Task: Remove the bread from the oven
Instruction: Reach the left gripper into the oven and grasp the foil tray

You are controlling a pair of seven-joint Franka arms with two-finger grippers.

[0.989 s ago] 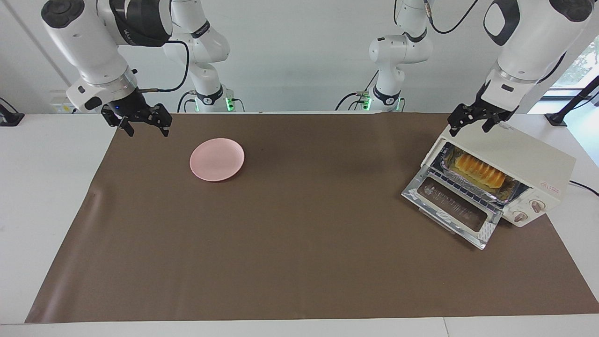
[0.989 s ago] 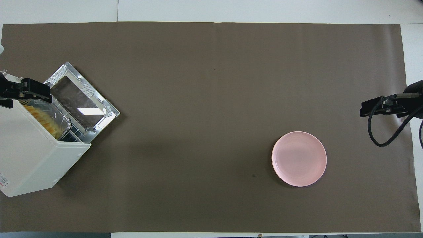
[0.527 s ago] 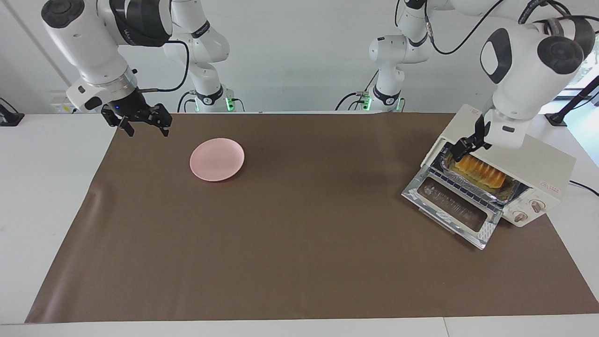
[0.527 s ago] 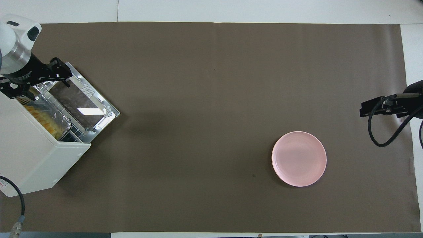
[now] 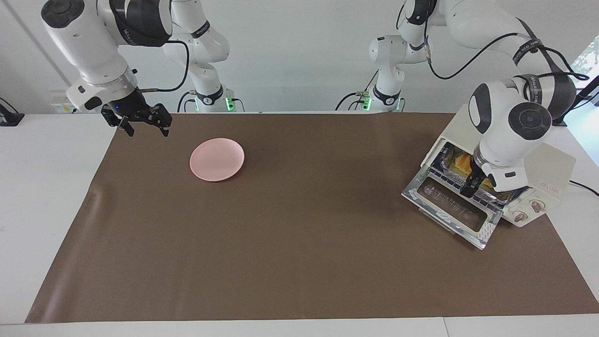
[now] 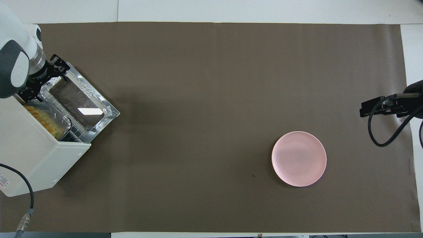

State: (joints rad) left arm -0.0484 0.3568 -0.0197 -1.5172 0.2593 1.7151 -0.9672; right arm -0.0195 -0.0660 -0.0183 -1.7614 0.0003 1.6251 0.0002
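Observation:
The cream-white oven (image 5: 550, 164) stands at the left arm's end of the table, its glass drop door (image 5: 451, 208) open flat. The golden ridged bread (image 5: 461, 162) lies inside in a foil tray, mostly covered by my left wrist. In the overhead view the bread (image 6: 43, 119) shows at the oven's (image 6: 29, 152) mouth. My left gripper (image 5: 472, 182) is open, low at the oven's mouth above the rack and just short of the bread; it also shows from overhead (image 6: 41, 81). My right gripper (image 5: 142, 124) is open and empty, waiting in the air over the mat's edge.
A round pink plate (image 5: 216, 159) lies on the brown mat (image 5: 299, 243) toward the right arm's end, also in the overhead view (image 6: 299, 158). The silver foil tray (image 6: 61, 120) sits on the oven's wire rack. The open door (image 6: 79, 102) juts onto the mat.
My left arm has swung down from over the oven's top to the front of its open mouth, the gripper now low by the bread. The right arm has not moved.

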